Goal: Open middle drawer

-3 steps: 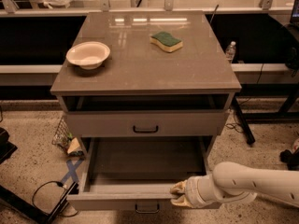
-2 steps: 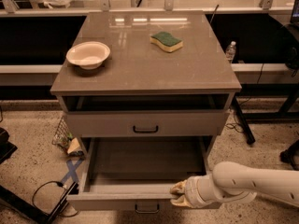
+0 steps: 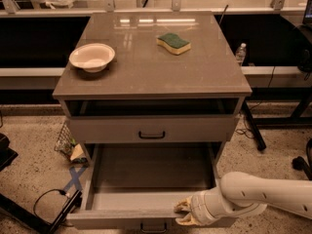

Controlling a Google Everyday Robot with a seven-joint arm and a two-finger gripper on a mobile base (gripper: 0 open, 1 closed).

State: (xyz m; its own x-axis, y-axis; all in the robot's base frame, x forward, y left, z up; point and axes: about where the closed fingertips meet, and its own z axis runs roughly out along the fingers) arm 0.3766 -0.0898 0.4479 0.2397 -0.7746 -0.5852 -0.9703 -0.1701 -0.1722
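Observation:
The middle drawer (image 3: 146,167) is pulled far out of the grey-beige cabinet and shows a plain grey inside. Its small black bar handle (image 3: 153,225) is at the bottom edge of the view. My gripper (image 3: 183,213), on a white arm coming in from the right, is at the drawer's front rim, just right of the handle. The top drawer (image 3: 151,129) above it stands slightly forward, with a dark gap under the cabinet top. The bottom drawer is hidden below the open one.
A pale bowl (image 3: 92,57) and a green-and-yellow sponge (image 3: 173,43) lie on the cabinet top (image 3: 146,72). A black frame and cable (image 3: 48,206) and litter (image 3: 70,147) are on the floor to the left. A black table leg (image 3: 253,128) stands to the right.
The gripper and the drawer's front rim sit slightly nearer the camera than a second ago. The black wheeled base at the right edge has also moved.

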